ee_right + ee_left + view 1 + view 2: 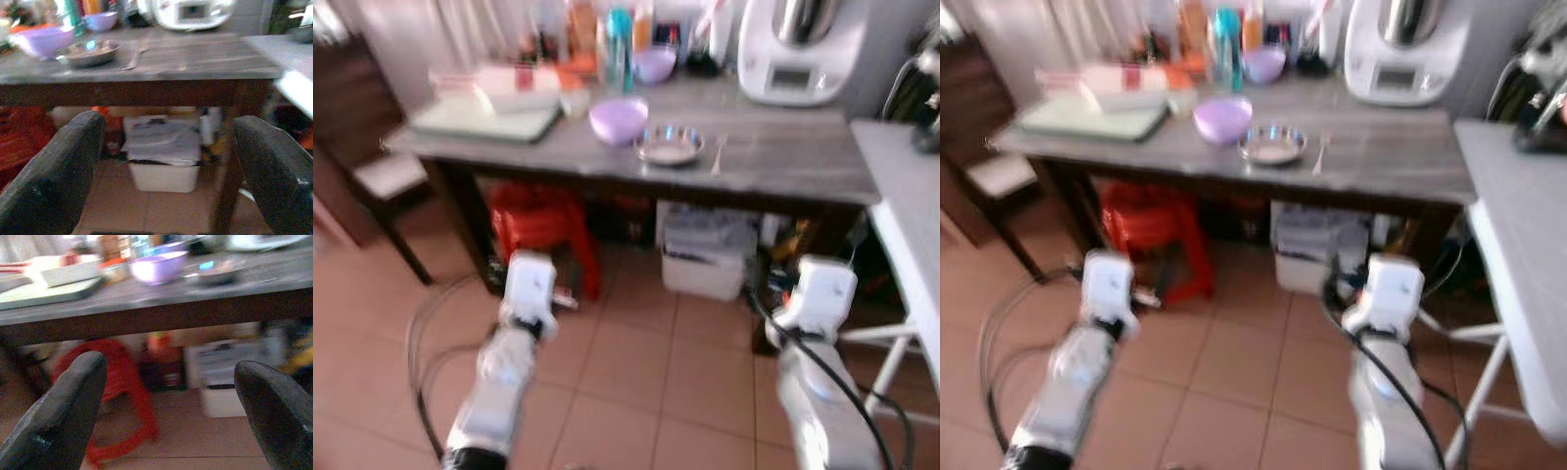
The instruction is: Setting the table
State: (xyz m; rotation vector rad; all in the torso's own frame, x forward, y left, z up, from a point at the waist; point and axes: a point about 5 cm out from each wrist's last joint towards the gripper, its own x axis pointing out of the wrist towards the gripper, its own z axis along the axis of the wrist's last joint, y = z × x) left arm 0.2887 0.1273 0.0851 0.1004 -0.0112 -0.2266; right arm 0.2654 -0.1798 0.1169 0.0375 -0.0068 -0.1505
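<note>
A: Where are the table things?

B: On the grey counter [783, 162]. A purple bowl [618, 119] stands near its front edge, a steel plate [670, 146] just beside it toward the robot's right, and a fork [718, 154] lies just right of the plate. A second purple bowl [654, 65] sits farther back among bottles, next to a white appliance [800, 54].

A: And the grippers?

B: Both are held low, in front of the counter and just above the level of its top. The left gripper [168, 406] is released, its 2 fingers [63, 411] spread wide with nothing between them; it faces a red stool [117, 396] under the counter. The right gripper [168, 171] is released too, fingers [54, 171] apart and bare, facing a white bin [164, 156] on the tiled floor [636, 392].

A: Anything else on the counter?

B: A green board [480, 119] on the robot's left, with a white box [514, 88] on it. The views are blurred.
</note>
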